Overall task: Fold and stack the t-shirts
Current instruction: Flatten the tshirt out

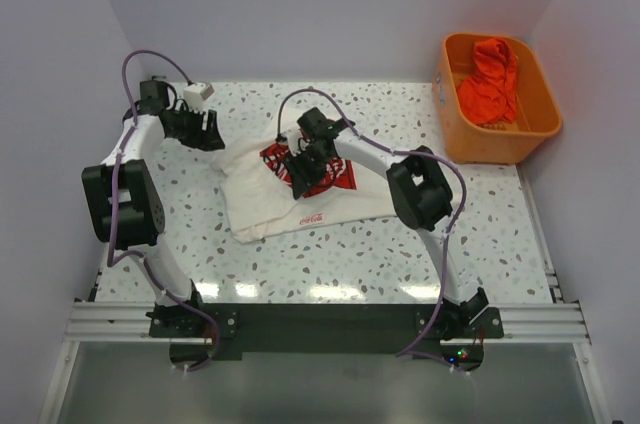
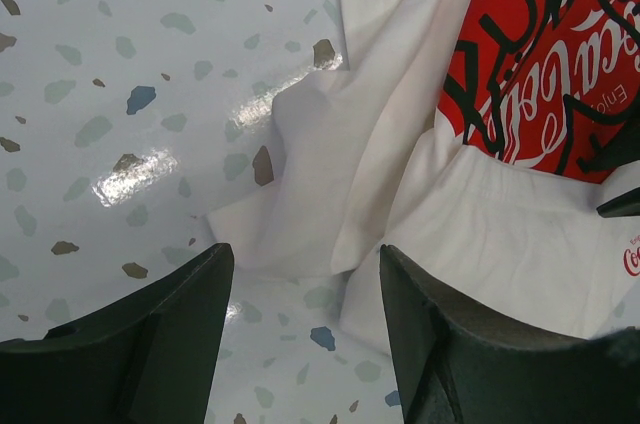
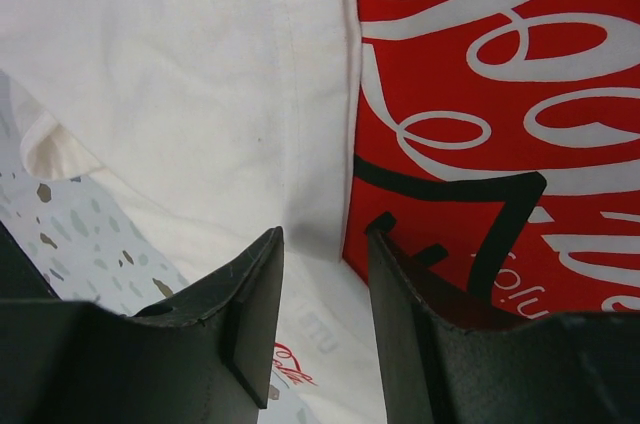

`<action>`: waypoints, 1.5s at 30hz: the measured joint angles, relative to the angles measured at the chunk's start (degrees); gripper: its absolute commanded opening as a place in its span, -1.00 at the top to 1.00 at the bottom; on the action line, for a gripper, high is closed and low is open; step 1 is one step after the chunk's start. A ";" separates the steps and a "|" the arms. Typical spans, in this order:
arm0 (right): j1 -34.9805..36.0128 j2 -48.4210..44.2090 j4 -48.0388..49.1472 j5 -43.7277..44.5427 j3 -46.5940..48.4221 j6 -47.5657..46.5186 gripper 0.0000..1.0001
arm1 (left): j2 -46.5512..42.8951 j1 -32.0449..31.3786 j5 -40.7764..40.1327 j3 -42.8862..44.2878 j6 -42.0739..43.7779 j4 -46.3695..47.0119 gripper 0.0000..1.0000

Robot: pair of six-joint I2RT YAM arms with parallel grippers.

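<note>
A white t-shirt [image 1: 270, 206] with a red Coca-Cola print [image 1: 345, 176] lies partly folded and rumpled on the speckled table [image 1: 400, 254]. My left gripper [image 1: 203, 131] is open and empty at the shirt's far left corner. In the left wrist view its fingertips [image 2: 215, 264] straddle a corner of the white cloth [image 2: 380, 144]. My right gripper [image 1: 300, 169] is open and hangs low over the middle of the shirt. In the right wrist view a white folded edge [image 3: 320, 144] meets the red print [image 3: 480, 64] right in front of the gap between its fingers [image 3: 265, 254].
An orange plastic tub [image 1: 520, 139] stands at the back right corner with a crumpled orange cloth [image 1: 490, 84] in it. White walls close the table on the left, right and back. A metal rail [image 1: 330, 319] runs along the near edge.
</note>
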 measured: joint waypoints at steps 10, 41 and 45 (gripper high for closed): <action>0.59 0.02 -0.11 -1.95 -0.11 0.42 0.24 | 0.00 0.00 0.00 0.00 -0.13 0.13 -0.31; -16.90 -23.39 -13.66 6.47 -4.26 -14.99 1.00 | 11.74 -0.79 -3.26 3.61 1.14 -1.66 0.48; -21.27 -27.96 -15.76 10.03 -6.91 -18.34 1.00 | 14.84 -1.14 -1.57 5.53 1.01 -4.04 1.00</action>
